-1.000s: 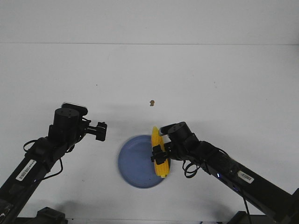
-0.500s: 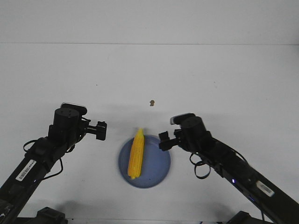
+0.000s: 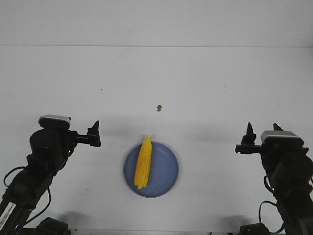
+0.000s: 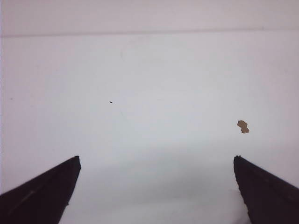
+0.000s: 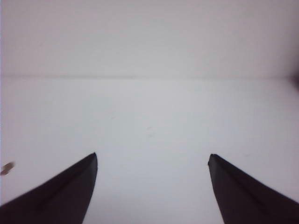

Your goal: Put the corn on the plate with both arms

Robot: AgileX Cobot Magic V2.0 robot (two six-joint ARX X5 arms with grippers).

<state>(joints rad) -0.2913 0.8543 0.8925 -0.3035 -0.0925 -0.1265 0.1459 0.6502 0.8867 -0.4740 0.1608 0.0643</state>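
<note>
The yellow corn lies on the blue plate near the table's front middle, its tapered tip pointing away from me. Nothing holds it. My left gripper hangs to the left of the plate, well apart from it. My right gripper hangs far to the right of the plate. In the left wrist view my left gripper is open over bare white table. The right wrist view shows my right gripper open too, with nothing between its fingers. Neither wrist view shows the corn, but the left one shows a sliver of the plate's edge.
A small brown speck lies on the white table beyond the plate; the same brown speck shows in the left wrist view. The table's far edge meets a pale wall.
The right gripper let go of the corn, which now lies flat on the plate. Both arms have since pulled back and outward, away from the plate.
</note>
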